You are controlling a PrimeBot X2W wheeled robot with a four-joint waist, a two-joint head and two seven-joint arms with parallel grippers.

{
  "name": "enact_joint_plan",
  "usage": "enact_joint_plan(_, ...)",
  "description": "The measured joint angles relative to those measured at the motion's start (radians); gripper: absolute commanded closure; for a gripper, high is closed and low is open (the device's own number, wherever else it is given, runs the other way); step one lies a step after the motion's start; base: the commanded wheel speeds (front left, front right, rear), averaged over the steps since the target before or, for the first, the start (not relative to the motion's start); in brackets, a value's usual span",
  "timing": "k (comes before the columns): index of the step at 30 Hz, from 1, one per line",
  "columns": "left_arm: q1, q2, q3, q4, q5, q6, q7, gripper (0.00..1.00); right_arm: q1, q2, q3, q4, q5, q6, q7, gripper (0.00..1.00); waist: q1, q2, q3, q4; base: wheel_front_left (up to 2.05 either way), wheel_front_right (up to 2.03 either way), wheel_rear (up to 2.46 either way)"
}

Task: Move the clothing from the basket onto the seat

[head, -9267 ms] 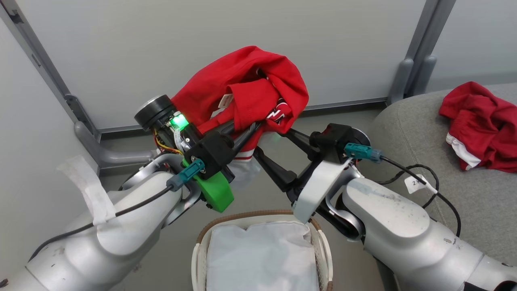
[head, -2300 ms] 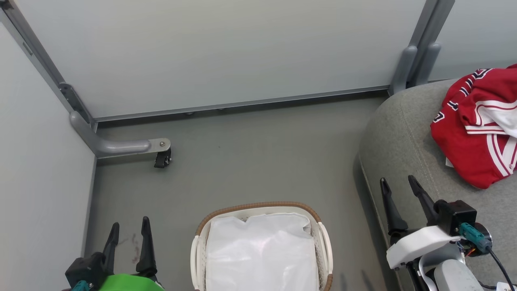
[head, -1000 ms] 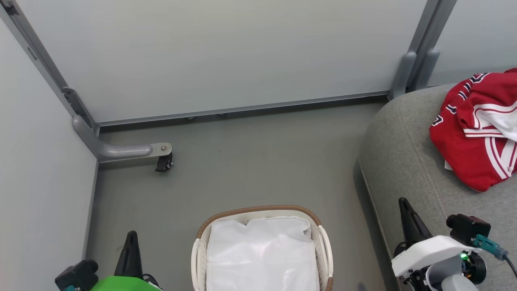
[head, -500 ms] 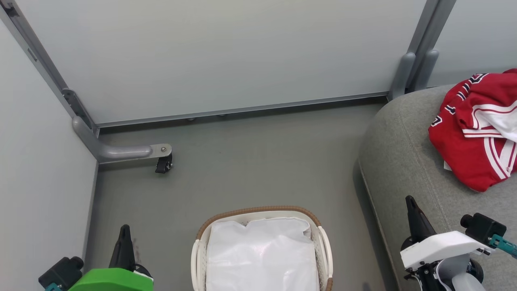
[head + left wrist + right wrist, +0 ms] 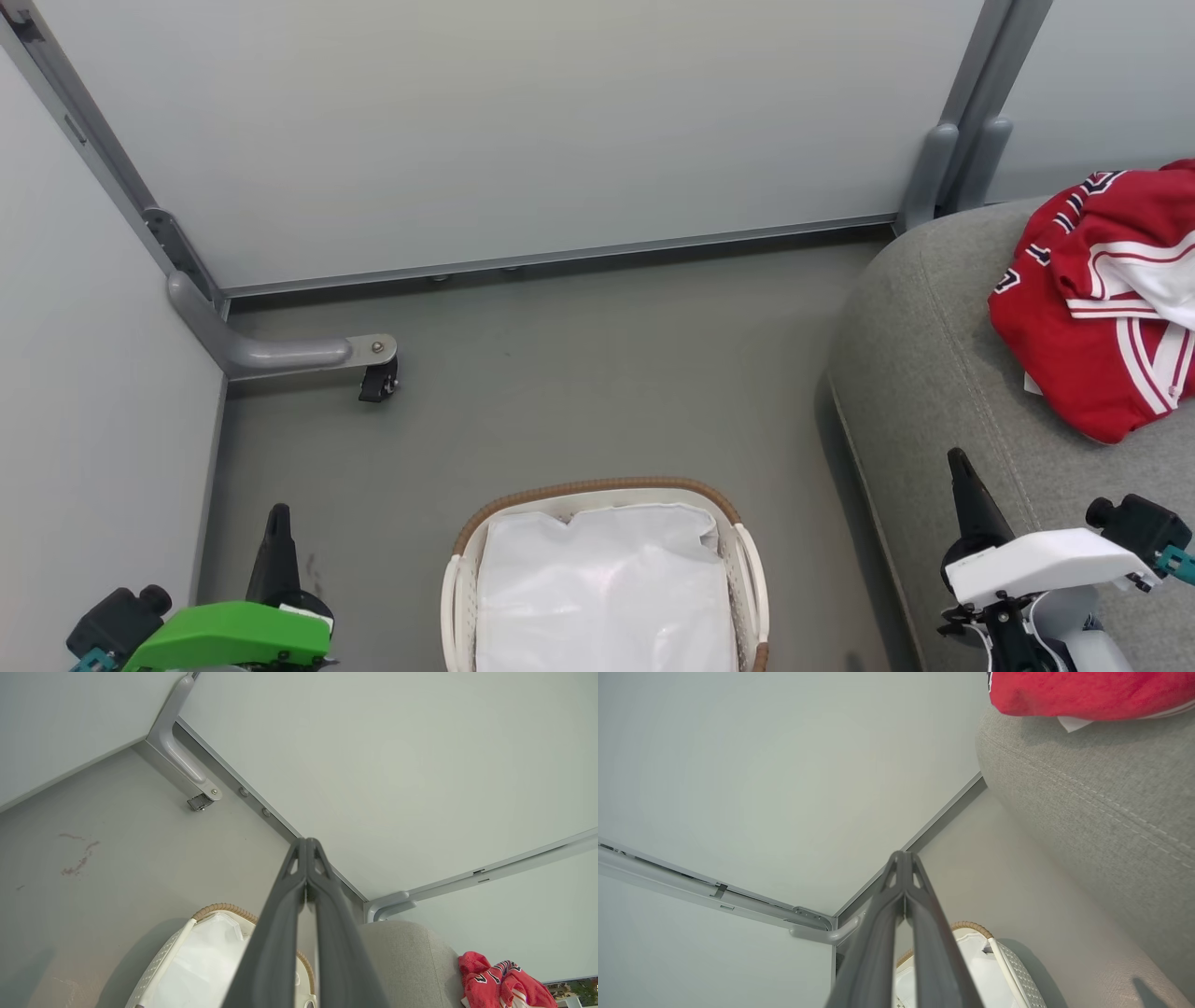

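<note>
- The basket (image 5: 597, 487) stands on the grey floor (image 5: 579, 373). The far curve of its brown woven rim shows whole in the head view, and its near end is cut off by the bottom edge.
- A plain white sheet (image 5: 607, 597) lies inside the basket and reaches up to the rim on every visible side.
- The clothing (image 5: 1060, 359) is to the right of the basket and farther off, well apart from it. It is heaped on the seat (image 5: 934, 355), red with white stripes and dark lettering, and its right part runs off the picture.
- The seat's rounded corner and stitched seam face the basket. A strip of bare floor separates the seat's edge from the basket's right handle.
- The left claw (image 5: 278, 537) is to the left of the basket, above the floor. In the left wrist view its fingers (image 5: 280, 933) press together tip to tip, clenched on nothing. Bare floor lies between it and the basket's left handle.
- The right claw (image 5: 966, 495) is to the right of the basket, seen against the seat's near edge and well short of the clothing. Its fingers (image 5: 878, 933) are likewise clenched and empty.
- Beyond the basket, open floor runs to the pale wall panel (image 5: 513, 131).
- A grey metal foot with a dark castor (image 5: 378, 381) stands beyond the basket and to its left, by the side wall.
- A faint reddish stain (image 5: 77, 858) marks the floor to the left of the basket.
</note>
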Motion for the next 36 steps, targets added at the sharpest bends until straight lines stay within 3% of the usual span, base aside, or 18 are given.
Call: enact_joint_plan(36,-0.041,0.002,0.044,-0.033,-0.339,0.000,0.101,1.00,-0.003,-0.003,-0.039,-0.036,0.368,0.000,0.099,1.00,0.0000,0.0000,-0.009,-0.004,0.00,0.00,0.00)
